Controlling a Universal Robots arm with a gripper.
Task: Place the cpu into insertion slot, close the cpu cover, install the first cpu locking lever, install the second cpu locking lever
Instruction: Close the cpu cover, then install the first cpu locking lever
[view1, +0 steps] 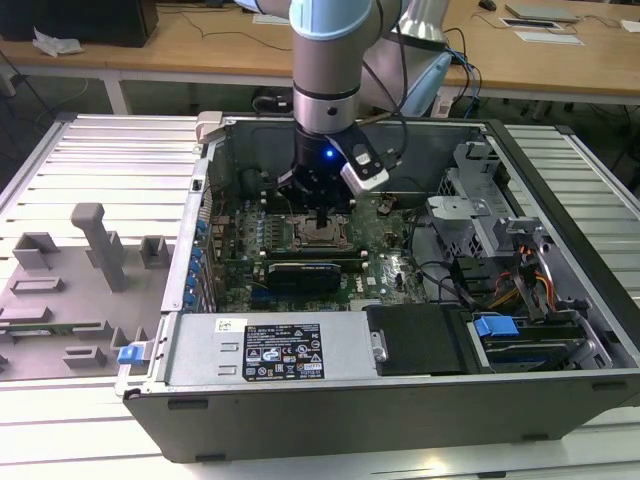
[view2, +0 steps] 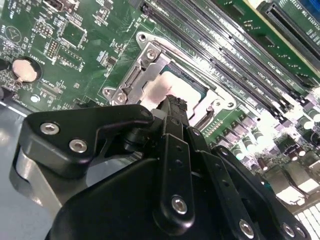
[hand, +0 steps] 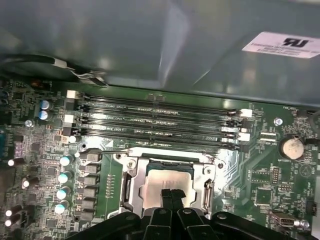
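Claw (hand: 171, 196): black linkage arms, two slim black fingers clenched tip to tip with nothing between them, pointing down into the open case.
Chip: the cpu (hand: 165, 177), a small flat square with a silvery-grey top and pale edge, lies directly under the claw tips, which touch it or hang just over it; I cannot tell which.
Socket: the insertion slot (view2: 150, 55), square with a silver metal rim, surrounds the chip, which looks seated level in it.
Frame: the cpu cover (hand: 165, 158), a thin silvery windowed frame, seems to lie flat around the chip just beyond the claw tips; whether it is latched is unclear.
Lever: a thin silver wire lever (hand: 107, 150) runs off to one side of the claw, apart from it.
Surroundings: long black memory slots (hand: 160, 117) lie beyond the socket on the green circuit board (hand: 260, 175), inside the grey computer case (view1: 300, 400) on the ridged silver worktop (view1: 100, 160).
Doing it well: press straight down, lightly and centrally; sideways sliding would likely skew the chip. Keep the fingers clear of the wire.
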